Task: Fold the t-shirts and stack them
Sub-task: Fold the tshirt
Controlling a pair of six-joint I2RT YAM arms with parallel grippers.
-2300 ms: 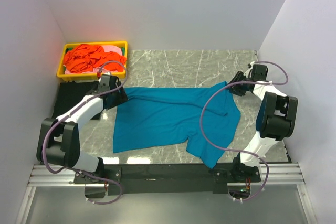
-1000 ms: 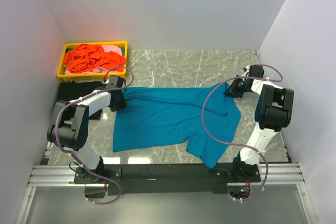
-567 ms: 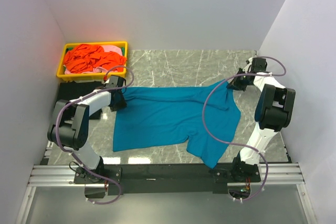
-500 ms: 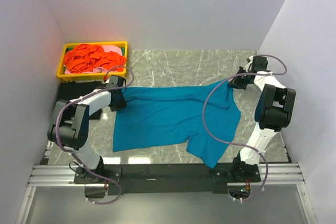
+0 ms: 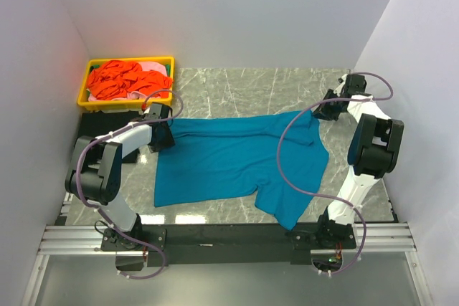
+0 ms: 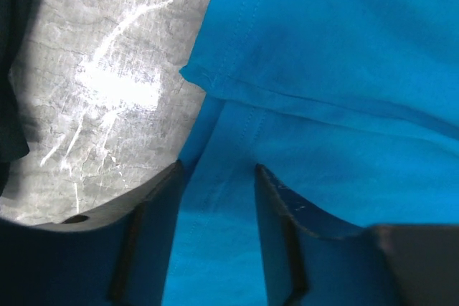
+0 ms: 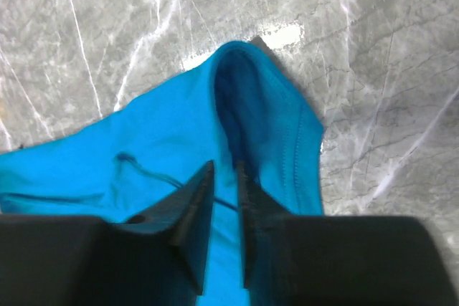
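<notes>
The right hand [image 7: 224,170] pinches a raised fold at the far right corner of the teal t-shirt [image 5: 229,163], spread across the marble table [image 5: 251,87]; the left hand [image 6: 217,173] straddles its opposite edge, standing open.

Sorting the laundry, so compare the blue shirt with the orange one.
The blue shirt lies spread on the table; the orange shirt sits crumpled in the yellow tray. The right arm's fingers pinch the blue shirt; no arm touches the orange shirt. Both are unfolded.
</notes>
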